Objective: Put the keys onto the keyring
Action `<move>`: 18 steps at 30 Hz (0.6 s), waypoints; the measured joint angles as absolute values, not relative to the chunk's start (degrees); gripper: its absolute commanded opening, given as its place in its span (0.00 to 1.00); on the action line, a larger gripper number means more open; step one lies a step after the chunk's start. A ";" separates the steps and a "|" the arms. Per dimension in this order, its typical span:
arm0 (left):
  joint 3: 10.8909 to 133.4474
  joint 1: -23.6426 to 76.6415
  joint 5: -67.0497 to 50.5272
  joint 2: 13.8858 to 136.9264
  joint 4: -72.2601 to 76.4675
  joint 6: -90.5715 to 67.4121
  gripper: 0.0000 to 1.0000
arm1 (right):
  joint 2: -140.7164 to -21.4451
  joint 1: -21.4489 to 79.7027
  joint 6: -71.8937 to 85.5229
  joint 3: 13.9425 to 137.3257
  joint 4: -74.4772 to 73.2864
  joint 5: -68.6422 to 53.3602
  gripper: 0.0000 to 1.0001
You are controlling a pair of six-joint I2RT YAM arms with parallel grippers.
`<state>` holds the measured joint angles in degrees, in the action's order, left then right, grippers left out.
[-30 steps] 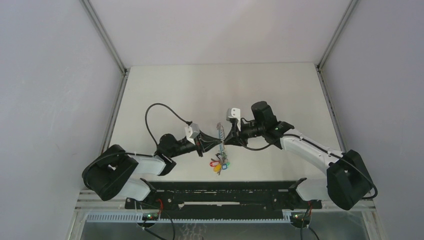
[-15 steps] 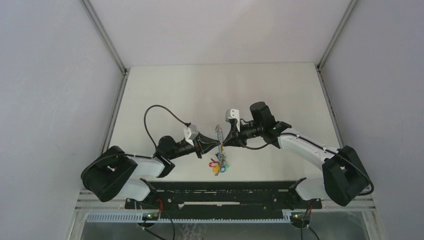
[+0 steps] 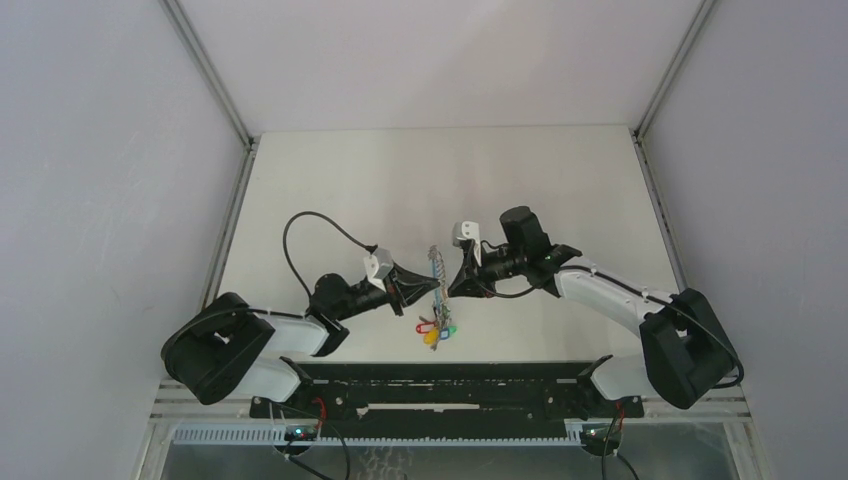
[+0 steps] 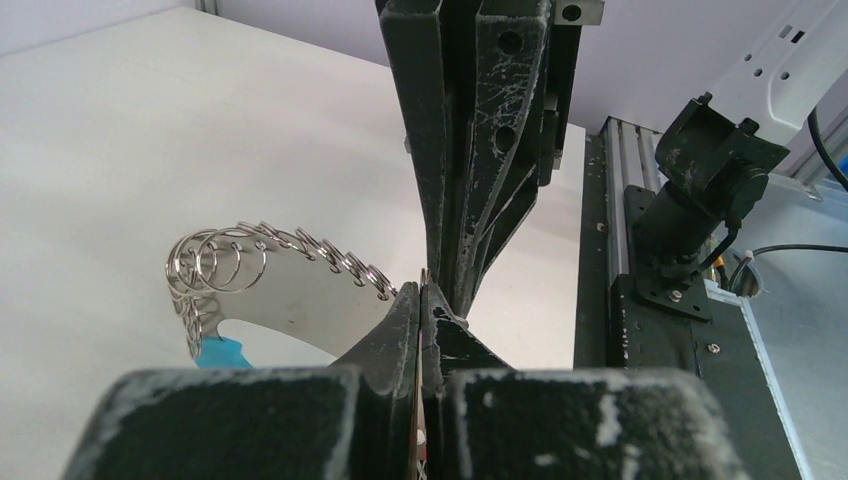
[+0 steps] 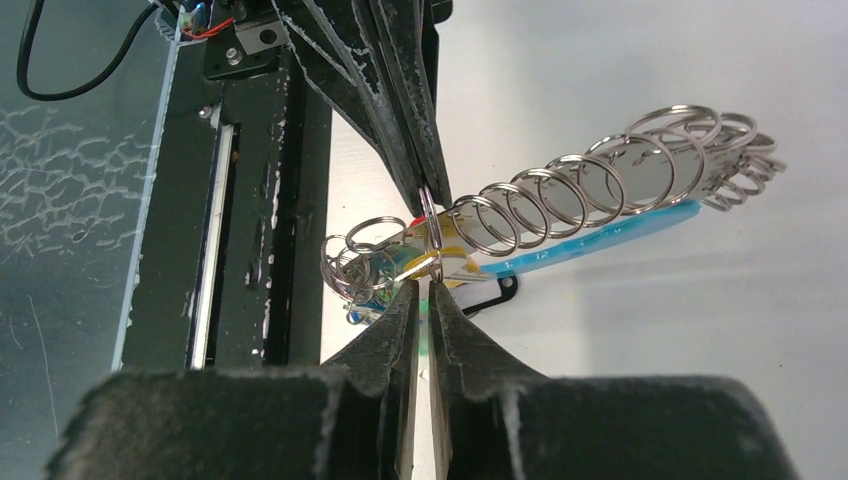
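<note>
The keyring (image 3: 437,268) hangs in the air between my two grippers: a chain of silver rings (image 5: 580,190) along a bright blue band (image 5: 610,235). My left gripper (image 3: 431,290) is shut on one thin ring at its very tip (image 4: 425,290). My right gripper (image 3: 448,289) faces it tip to tip, with its jaws nearly together on the same ring (image 5: 430,240). The keys (image 3: 436,330) dangle below in a cluster of coloured heads; a yellow head (image 5: 452,256) shows just behind my right fingertips. The key blades are hidden in the cluster.
The white table (image 3: 440,180) extends behind the keyring. A black rail (image 3: 440,385) with the arm bases runs along the near edge. Grey walls (image 3: 110,200) close in both sides.
Both grippers and the keyring between them have barely moved. The hanging cluster is in about the same place. Both grips look unchanged.
</note>
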<state>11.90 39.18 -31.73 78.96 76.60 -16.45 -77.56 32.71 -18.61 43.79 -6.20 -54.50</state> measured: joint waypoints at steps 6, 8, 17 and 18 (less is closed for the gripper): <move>11.90 39.18 -31.68 78.94 77.08 -16.56 0.00 | -77.95 32.69 -18.33 43.77 -6.00 -54.65 0.15; 11.90 39.18 -31.68 78.94 77.06 -16.56 0.00 | -77.91 32.56 -18.17 43.51 -5.56 -54.61 0.17; 11.90 39.18 -31.75 78.96 77.08 -16.64 0.00 | -76.62 30.83 -16.75 41.63 -2.17 -55.07 0.19; 11.90 39.18 -31.77 78.96 77.08 -16.80 0.00 | -76.60 30.83 -16.47 41.63 -1.45 -55.46 0.19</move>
<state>11.90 39.18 -31.77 78.96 77.08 -16.80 -76.60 30.83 -16.47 41.63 -1.45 -55.46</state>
